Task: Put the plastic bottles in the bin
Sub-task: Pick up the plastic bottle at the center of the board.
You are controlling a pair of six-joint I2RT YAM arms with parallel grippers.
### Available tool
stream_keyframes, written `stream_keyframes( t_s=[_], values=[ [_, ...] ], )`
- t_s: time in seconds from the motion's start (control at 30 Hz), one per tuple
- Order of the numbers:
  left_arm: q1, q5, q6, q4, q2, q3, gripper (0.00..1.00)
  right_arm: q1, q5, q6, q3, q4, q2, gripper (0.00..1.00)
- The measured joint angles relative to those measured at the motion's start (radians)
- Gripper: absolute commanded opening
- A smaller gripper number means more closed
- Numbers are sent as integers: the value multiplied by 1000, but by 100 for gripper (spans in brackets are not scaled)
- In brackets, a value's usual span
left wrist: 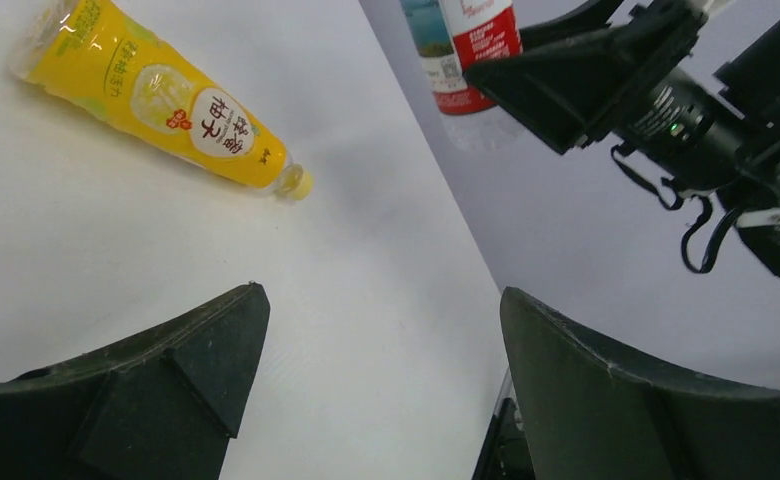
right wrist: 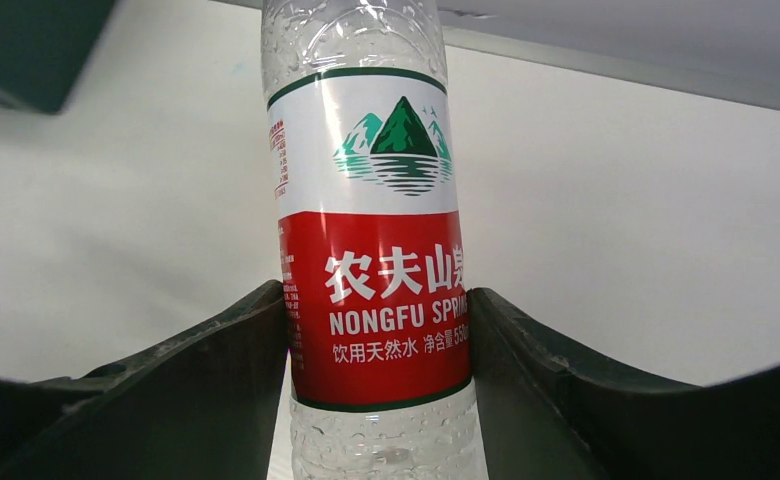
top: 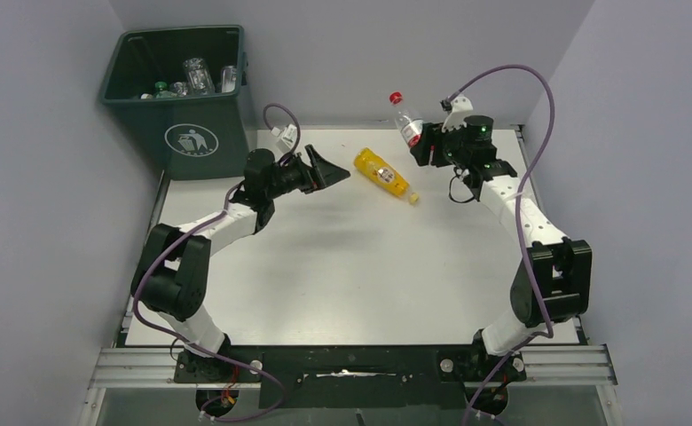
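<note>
A yellow bottle (top: 382,173) lies on the white table (top: 342,266) at the back middle; it also shows in the left wrist view (left wrist: 156,95). My left gripper (top: 338,170) is open and empty, just left of the yellow bottle, pointing at it (left wrist: 381,310). My right gripper (top: 420,142) is shut on a clear bottle with a red label and red cap (top: 405,120), held above the table's back right (right wrist: 371,250). The dark green bin (top: 178,98) stands at the back left with several clear bottles (top: 196,75) inside.
Grey walls close in the table on the left, back and right. A purple cable (top: 538,98) loops above the right arm. The black mounting rail (top: 351,364) runs along the near edge.
</note>
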Motion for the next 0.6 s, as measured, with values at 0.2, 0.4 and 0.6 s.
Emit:
stream_keyframes(
  t_s=[0.2,0.4,0.6],
  values=[
    [17,39,-148,194,-4,-57,87,81,-159,111,-143,71,-86,44],
    [33,44,-255,357,-16,-129,87,149,-285,232,-256,173,-151,44],
    [45,30,-334,463,-15,-156,87,214,-329,301,-280,264,-183,44]
  ],
)
